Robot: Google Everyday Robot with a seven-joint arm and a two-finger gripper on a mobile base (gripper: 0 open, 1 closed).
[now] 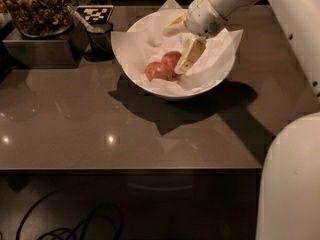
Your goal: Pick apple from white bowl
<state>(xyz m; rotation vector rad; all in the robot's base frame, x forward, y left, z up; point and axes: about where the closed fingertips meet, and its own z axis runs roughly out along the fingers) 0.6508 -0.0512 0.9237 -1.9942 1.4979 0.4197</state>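
Observation:
The white bowl (212,76), lined with crinkled white paper, stands on the dark table at the back middle. Two apples lie touching inside it. The orange-red apple (158,72) is at the front left, and a darker red apple (171,59) is just behind it to the right. My gripper (182,42) reaches into the bowl from the upper right and is open. One finger (174,27) is over the bowl's back. The other finger (191,57) hangs right beside the darker apple, and I cannot tell whether it touches. It holds nothing.
A small dark cup (101,39) stands left of the bowl. A metal stand (40,49) carries a container of brown snacks (35,6) at the far left, with a black-and-white tag (96,13) behind the cup. My white body (292,184) fills the lower right. The table's front edge (130,168) runs across the middle.

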